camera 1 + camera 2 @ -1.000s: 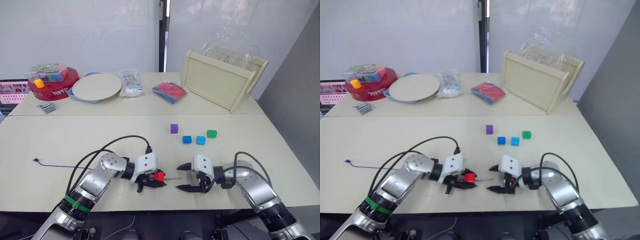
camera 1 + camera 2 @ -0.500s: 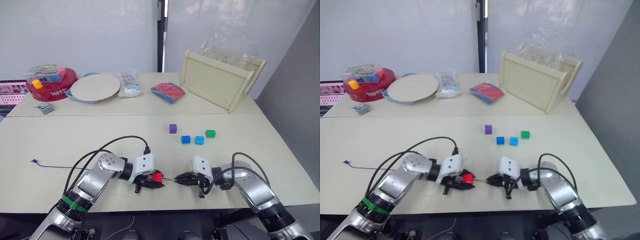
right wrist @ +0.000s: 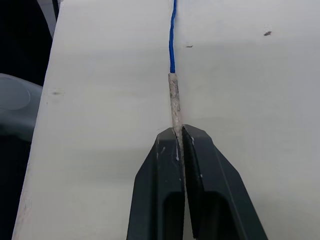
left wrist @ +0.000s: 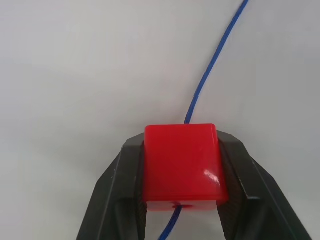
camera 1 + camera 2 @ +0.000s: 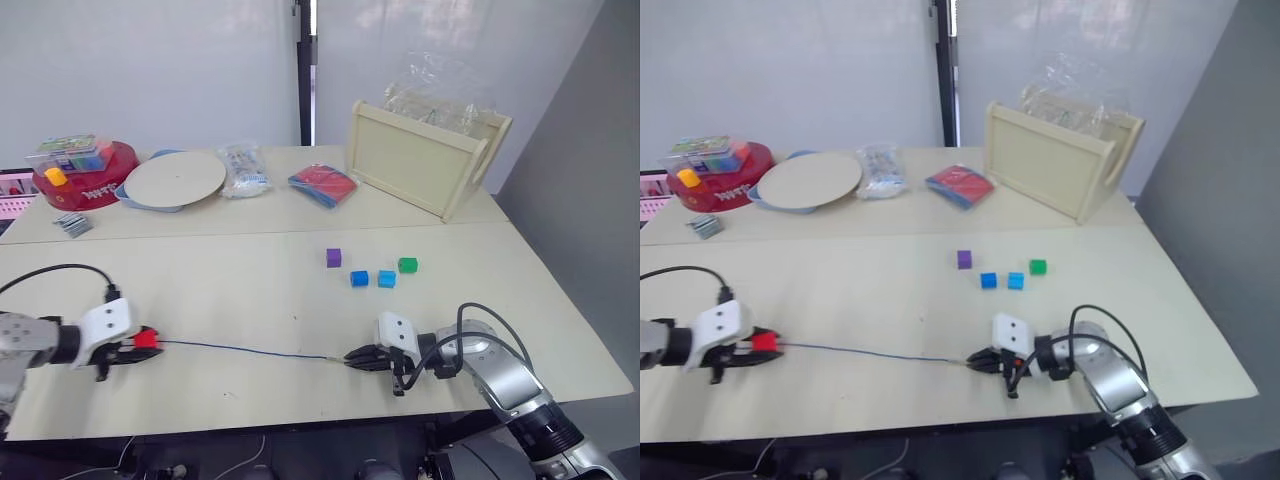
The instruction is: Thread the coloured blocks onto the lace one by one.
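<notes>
Far back on the pale matte tabletop [image 5: 200, 280], a round red tub [image 5: 82, 185] topped by a clear box of small coloured pieces [image 5: 66, 152], with a yellow piece [image 5: 56, 177] on its rim; beside it a flat round beige disc [image 5: 176, 178], a crinkled clear packet [image 5: 243, 170] and a red-and-blue flat pack [image 5: 322, 184]. Farther right, a pale wooden crate [image 5: 425, 152] tilted on its side, stuffed with clear crumpled plastic [image 5: 432, 88]. Mid-tabletop, four small glossy cubes lying loose: purple block [image 5: 333, 257], two blue blocks [image 5: 359, 279] [image 5: 386, 279] side by side, green block [image 5: 407, 265] just beyond. Near the front edge, left end effector [image 5: 138, 343] clamped on the red block [image 4: 181, 166], smooth and square, with the thin dark-blue lace [image 5: 245, 349] passing through its hole. Lace drawn out in a nearly straight line across the front of the tabletop to the right end effector [image 5: 352, 359], black fingers pressed together on the stiff, pale, needle-like tip [image 3: 175, 102].
</notes>
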`<control>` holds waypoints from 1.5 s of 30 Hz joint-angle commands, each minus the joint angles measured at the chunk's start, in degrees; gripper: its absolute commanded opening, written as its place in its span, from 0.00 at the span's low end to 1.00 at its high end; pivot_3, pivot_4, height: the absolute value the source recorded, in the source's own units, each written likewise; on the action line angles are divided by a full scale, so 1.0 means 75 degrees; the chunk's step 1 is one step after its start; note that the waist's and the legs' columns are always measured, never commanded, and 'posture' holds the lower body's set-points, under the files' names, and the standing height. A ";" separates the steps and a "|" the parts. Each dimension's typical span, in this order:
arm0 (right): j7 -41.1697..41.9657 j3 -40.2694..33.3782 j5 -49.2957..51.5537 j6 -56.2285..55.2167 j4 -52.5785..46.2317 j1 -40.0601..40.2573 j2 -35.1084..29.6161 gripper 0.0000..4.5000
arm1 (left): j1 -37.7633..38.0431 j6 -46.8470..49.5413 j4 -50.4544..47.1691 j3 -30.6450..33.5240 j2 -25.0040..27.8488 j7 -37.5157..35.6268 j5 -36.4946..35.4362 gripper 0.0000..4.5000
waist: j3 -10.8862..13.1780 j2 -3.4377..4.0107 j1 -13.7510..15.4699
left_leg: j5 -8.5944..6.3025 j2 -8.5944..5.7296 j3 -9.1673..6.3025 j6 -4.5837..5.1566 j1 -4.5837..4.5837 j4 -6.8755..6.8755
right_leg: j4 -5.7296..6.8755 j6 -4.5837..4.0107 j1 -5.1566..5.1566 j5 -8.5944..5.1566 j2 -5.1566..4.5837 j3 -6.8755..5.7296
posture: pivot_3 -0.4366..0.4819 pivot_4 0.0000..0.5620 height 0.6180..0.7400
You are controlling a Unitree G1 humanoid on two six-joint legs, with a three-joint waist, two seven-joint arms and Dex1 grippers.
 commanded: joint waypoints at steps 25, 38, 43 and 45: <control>-0.0021 0.0068 -0.0042 0.0413 -0.0343 -0.0398 -0.0019 0.00 | -0.1220 0.5514 -0.6410 -0.1989 -0.2828 0.1153 -0.1475 0.79 | 0.0022 -0.0040 0.0174 | 0.0001 -0.0004 -0.0015 -0.0003 -0.0058 0.0051 | 0.0004 0.0000 -0.0014 0.0001 -0.0002 -0.0016 | 0.48 0.27 1.00; -0.0376 0.0214 -0.0306 0.0808 -0.0769 -0.0351 -0.0053 0.00 | -0.1607 0.3854 -0.4412 -0.3313 -0.4653 0.1294 -0.0162 0.79 | 0.0020 -0.0040 0.0292 | 0.0001 -0.0017 -0.0017 -0.0002 -0.0062 0.0085 | 0.0001 0.0002 -0.0001 0.0001 -0.0011 -0.0016 | 0.48 0.27 1.00; -0.0424 0.0227 -0.0328 0.0955 -0.0929 -0.0311 -0.0081 0.00 | -0.1622 0.3884 -0.4378 -0.3194 -0.4739 0.1222 -0.0186 0.46 | 0.0020 -0.0040 0.0336 | 0.0001 -0.0017 -0.0017 -0.0002 -0.0062 0.0092 | 0.0002 0.0004 0.0001 0.0002 -0.0011 -0.0015 | 0.48 0.27 1.00; -0.0430 0.0224 -0.0331 0.0969 -0.0937 -0.0311 -0.0102 0.00 | -0.1621 0.3906 -0.4357 -0.3128 -0.4726 0.1209 -0.0203 0.32 | 0.0020 -0.0040 0.0342 | 0.0001 -0.0017 -0.0017 -0.0002 -0.0062 0.0092 | 0.0002 0.0004 0.0001 0.0002 -0.0011 -0.0015 | 0.48 0.27 1.00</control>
